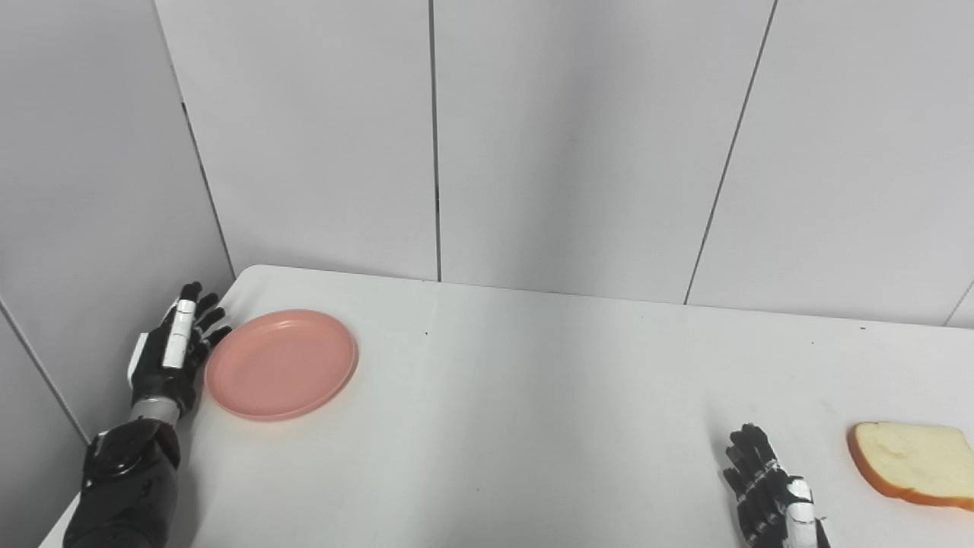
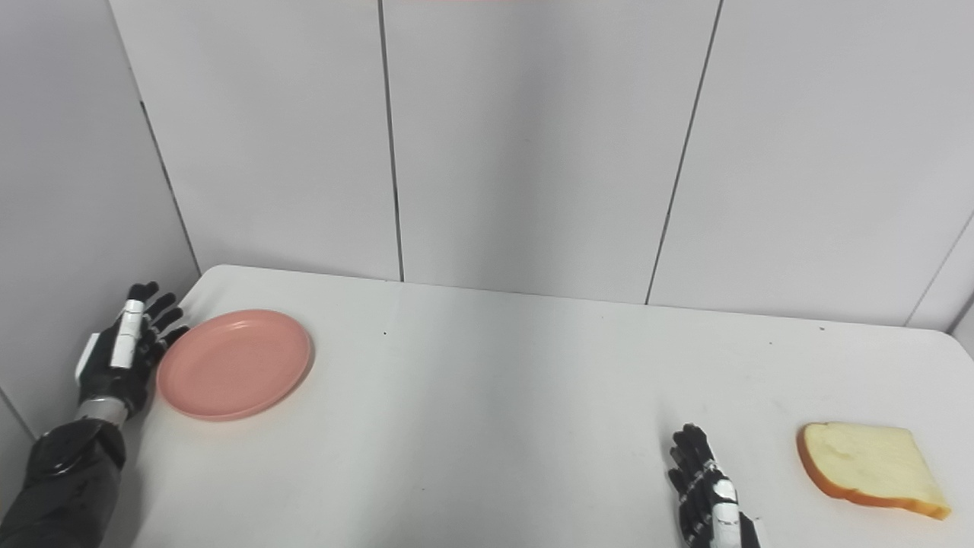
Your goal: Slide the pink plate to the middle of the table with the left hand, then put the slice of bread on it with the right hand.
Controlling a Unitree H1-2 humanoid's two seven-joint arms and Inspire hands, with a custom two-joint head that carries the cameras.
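Round pink plastic plate (image 1: 281, 364): lies flat at the left of the frame, near the table's far-left corner, well apart from the middle where the task wants it. Nothing on it.

Left hand (image 1: 173, 348), black with white plates: stands edge-on just beside the plate's left rim, fingers (image 1: 199, 302) straight and a little apart, holding nothing. Whether it touches the rim cannot be told. The placing suits a sideways push toward centre frame.

Slice of white bread with orange-brown crust (image 2: 869, 467): flat at lower right of the frame, partly cut off by the edge in the left eye view.

Right hand (image 2: 708, 491): low at the bottom edge, left of the bread and clear of it, fingers extended and apart, empty; apparently waiting its turn.

White table (image 1: 533, 396): smooth, matte, a few dark specks; rounded far-left corner.

Room: pale grey wall panels (image 1: 578, 137) with dark vertical seams, closing in behind and at left.
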